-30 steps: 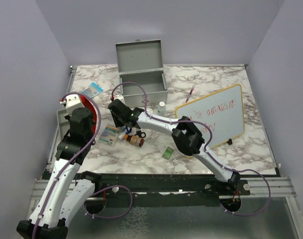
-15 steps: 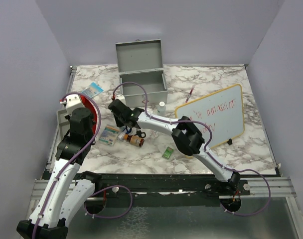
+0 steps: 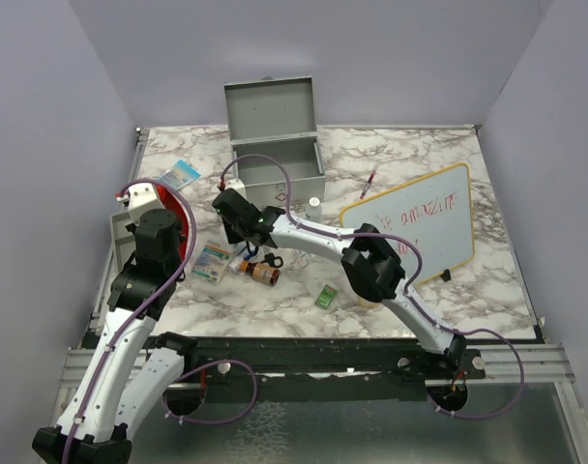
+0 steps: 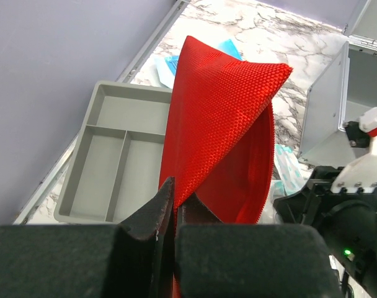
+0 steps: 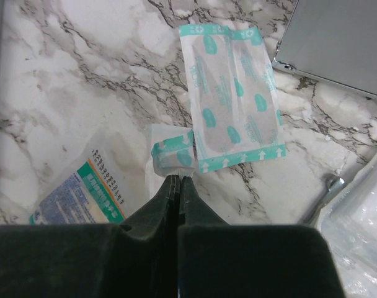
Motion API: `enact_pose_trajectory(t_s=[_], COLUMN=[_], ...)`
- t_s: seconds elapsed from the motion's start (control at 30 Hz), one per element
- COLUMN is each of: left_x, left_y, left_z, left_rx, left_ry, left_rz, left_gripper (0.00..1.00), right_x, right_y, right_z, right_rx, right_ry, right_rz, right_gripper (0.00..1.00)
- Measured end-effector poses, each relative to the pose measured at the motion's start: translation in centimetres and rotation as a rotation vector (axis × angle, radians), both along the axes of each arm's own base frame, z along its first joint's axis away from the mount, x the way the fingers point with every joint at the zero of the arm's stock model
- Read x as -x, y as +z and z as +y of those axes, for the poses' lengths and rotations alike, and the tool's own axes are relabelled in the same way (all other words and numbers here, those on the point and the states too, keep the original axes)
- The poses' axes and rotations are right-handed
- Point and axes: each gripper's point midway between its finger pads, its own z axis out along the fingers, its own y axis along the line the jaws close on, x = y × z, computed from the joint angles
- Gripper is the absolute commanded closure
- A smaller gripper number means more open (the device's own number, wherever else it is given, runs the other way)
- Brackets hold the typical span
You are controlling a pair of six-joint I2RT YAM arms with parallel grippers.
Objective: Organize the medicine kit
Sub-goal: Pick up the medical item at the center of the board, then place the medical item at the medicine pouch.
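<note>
The medicine kit [image 3: 278, 172], rigid, likely heavy steel, suits a handle [image 3: 267, 79] grip; left gripper [image 4: 175, 197] clamps a red pouch [image 4: 219, 124], right gripper [image 5: 179, 181] is closed, hold unclear.

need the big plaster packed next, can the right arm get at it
Probably yes. The plaster lies flat on bare marble just beyond the right gripper, nothing on it. But the jaws are shut, seemingly on a small packet, which would have to go first.
</note>
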Motion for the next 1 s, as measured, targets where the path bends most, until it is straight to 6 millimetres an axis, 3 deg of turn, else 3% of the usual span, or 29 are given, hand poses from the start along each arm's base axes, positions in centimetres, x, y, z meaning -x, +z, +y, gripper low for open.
enact_pose_trajectory(t_s=[0.27, 0.53, 0.73, 1.0], left_x=[-0.2, -0.8, -1.0, -1.2], left_y=[-0.1, -0.7, -1.6, -2.8], left_z=[-0.8, -4.0, -7.3, -10.9], left_rx=[0.016, 0.093, 0.193, 0.341], left_ry=[-0.042, -0.202, -0.348, -0.475], left_rz=[0.004, 0.016, 0.037, 0.092], left_gripper=[1.00, 1.00, 1.00, 1.00], right_x=[0.4, 2.0, 4.1, 7.4], right_y=[5.8, 13.1, 17.0, 20.7], right_z=[-1.8, -5.1, -7.9, -7.8], right_rx=[-0.075, -0.198, -0.316, -0.581], right_ry=[-0.007, -0.024, -0.047, -0.010], right_rz=[-0.036, -0.080, -0.082, -0.003], right_gripper=[0.98, 0.98, 0.97, 0.97])
